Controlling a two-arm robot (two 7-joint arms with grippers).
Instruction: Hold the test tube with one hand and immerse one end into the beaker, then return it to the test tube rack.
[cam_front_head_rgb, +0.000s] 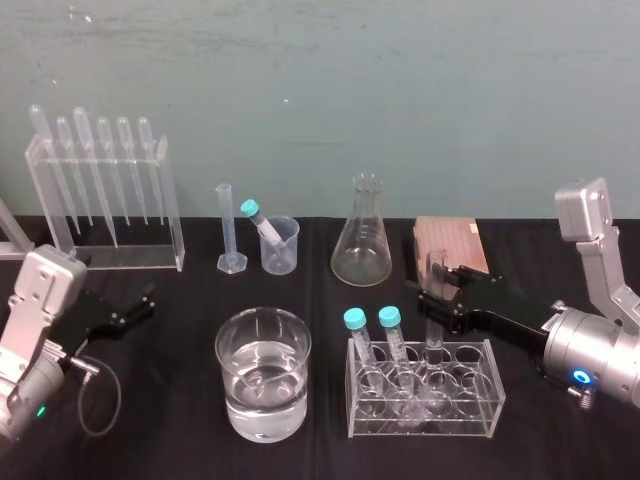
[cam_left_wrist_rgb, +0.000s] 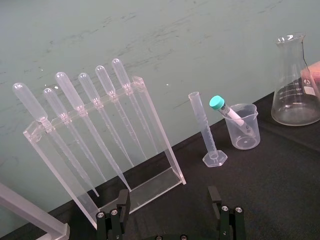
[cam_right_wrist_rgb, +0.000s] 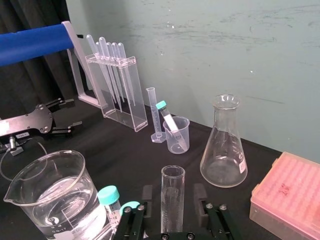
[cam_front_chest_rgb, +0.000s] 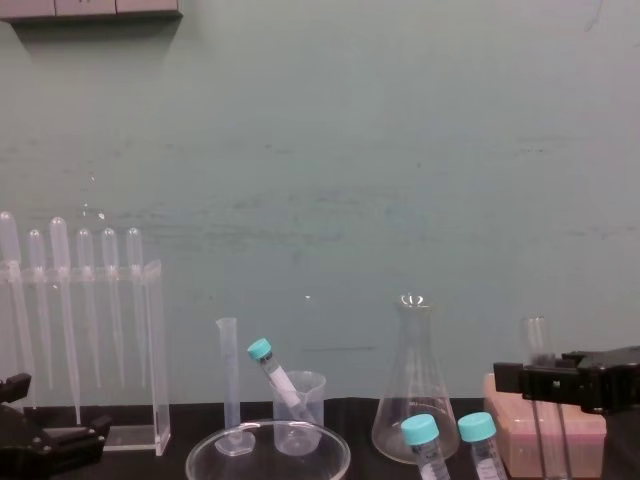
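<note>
As the right gripper (cam_right_wrist_rgb: 173, 194), fingers (cam_right_wrist_rgb: 200, 200) spread, straddles the slick, brittle tube (cam_right_wrist_rgb: 172, 180), pinching gently below its rim seems wise; left gripper (cam_left_wrist_rgb: 169, 197) idles, unclenched.

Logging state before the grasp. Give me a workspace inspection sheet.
Surface: black table, no spills seen.
Job's things: tube upright in clear rack; beaker part-filled with clear liquid, left of the rack.
Clutter: pipette stand, cylinder, cup holding a capped tube, flask and pink box along the back; two capped tubes in the rack.
Grippers: right gripper open, straddling the tube with gaps either side; left gripper open, low at table's left.
Cables: grey loop beside the left arm.
Surroundings: teal wall.
</note>
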